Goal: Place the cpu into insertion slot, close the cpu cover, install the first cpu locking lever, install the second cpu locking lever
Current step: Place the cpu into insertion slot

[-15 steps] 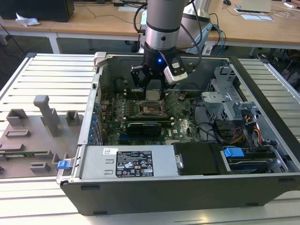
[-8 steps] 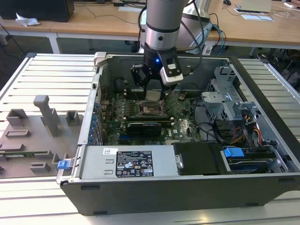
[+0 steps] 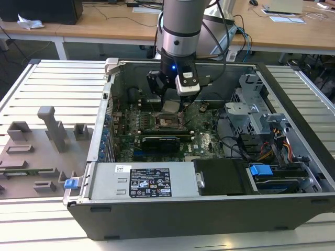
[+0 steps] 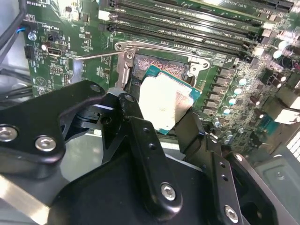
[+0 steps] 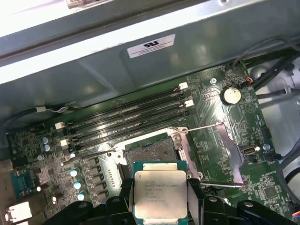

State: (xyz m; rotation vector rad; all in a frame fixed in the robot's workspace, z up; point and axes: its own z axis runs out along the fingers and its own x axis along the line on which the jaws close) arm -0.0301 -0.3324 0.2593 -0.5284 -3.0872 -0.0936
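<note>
Inside an open computer case (image 3: 293, 204) set on a slatted metal bench (image 3: 52, 83), the cpu (image 3: 170, 107) is held by the gripper (image 3: 171, 107) of a single robot arm. At the exterior view's left, grey moulded fixtures (image 3: 49, 128) are seen standing on the bench. Further along, a black label (image 3: 150, 183) covered in white print and symbols is fixed to the grey power supply at the case's near side. At the centre, the gripper (image 5: 160, 199) is closed on two opposite edges of the cpu (image 5: 160, 194), whose pale metal top is marked with several lines of fine print. The chip is held just over the insertion slot (image 5: 147, 154) and is not seated; the slot's dark centre is left bare. In the first wrist view the cpu cover (image 5: 233, 147) is swung open beside the slot, and a thin locking lever (image 5: 206, 126) is raised across it. A white printed label (image 5: 151, 45) is stuck to the case wall beyond the memory slots. At the exterior view's right, a metal drive cage (image 3: 251, 104) and a blue tab (image 3: 260, 170) are seen.
</note>
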